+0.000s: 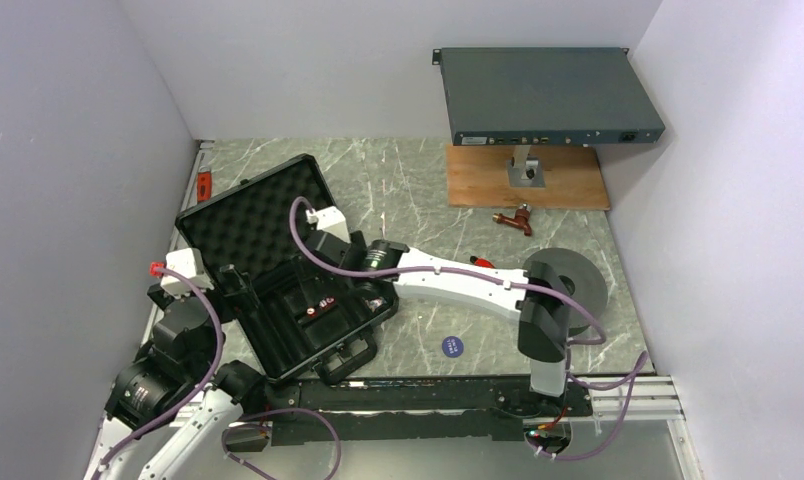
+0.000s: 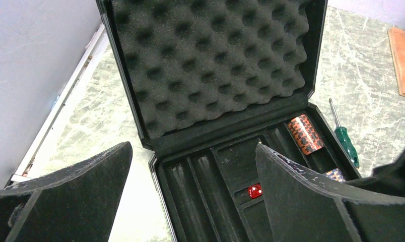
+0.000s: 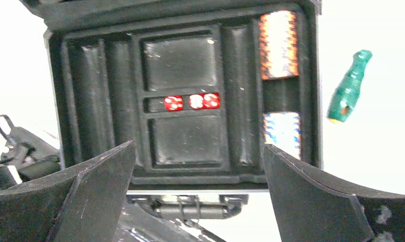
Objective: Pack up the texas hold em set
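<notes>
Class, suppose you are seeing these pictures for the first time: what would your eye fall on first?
The open black case at the left of the table, its egg-crate foam lid raised, dominates. Inside, red dice sit in a narrow middle slot and two chip stacks lie in one side channel. A blue button lies outside the case, on the table near the front edge.

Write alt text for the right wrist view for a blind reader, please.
An open black case, seen from above, holds three red dice in its narrow middle slot, with an orange chip stack and a blue chip stack in the channel at its right. A green screwdriver handle lies outside the case on the right; the open pincer hovers empty above.
</notes>
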{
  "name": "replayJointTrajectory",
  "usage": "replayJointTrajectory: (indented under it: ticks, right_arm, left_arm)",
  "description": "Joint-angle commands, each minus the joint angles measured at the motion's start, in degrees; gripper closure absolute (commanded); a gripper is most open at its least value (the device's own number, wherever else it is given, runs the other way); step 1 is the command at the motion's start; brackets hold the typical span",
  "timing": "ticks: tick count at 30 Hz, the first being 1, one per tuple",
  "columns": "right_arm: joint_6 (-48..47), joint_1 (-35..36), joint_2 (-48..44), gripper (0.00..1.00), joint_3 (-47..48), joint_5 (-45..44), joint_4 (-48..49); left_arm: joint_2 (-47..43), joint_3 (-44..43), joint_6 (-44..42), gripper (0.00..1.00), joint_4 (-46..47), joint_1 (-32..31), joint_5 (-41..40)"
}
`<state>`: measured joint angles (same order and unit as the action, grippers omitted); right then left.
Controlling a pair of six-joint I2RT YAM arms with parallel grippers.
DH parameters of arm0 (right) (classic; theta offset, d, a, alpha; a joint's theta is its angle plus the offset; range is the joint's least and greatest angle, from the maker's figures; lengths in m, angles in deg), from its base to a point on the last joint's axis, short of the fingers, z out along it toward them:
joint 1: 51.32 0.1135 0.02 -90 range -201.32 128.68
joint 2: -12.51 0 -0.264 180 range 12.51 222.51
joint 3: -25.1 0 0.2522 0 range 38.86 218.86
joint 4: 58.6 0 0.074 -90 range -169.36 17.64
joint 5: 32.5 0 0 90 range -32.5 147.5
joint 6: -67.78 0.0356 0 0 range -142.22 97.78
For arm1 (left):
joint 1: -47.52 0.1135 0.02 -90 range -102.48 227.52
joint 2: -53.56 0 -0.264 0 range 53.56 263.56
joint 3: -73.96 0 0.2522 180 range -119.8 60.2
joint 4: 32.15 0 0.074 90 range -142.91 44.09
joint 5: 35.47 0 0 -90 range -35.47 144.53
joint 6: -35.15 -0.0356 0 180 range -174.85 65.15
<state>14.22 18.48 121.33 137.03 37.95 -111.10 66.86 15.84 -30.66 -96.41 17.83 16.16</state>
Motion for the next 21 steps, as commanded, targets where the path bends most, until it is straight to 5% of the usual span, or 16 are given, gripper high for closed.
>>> replayJointTrajectory:
  ticks: [1, 8, 13, 21]
  right_arm:
    - [1.7, 0.1, -6.9, 0.0, -6.1, -7.6, 1.1]
    - [4.3, 0.0, -17.1, 0.0, -18.8, -16.0, -0.5]
    - [6.6, -2.0, -26.5, 0.0, -28.8, -22.4, -2.2]
    - [0.2, -14.2, -40.6, 0.0, -40.7, -17.6, 3.9]
  left_arm:
    - [0.9, -0.3, -2.3, 0.01, 2.0, 0.3, 2.0]
    - [2.2, -1.0, -7.7, 0.01, 4.0, 0.3, 11.4]
    - [6.3, -1.0, -12.5, 0.01, 8.0, 0.3, 25.2]
    - [18.3, -2.8, -12.1, 0.13, 14.7, -0.1, 37.7]
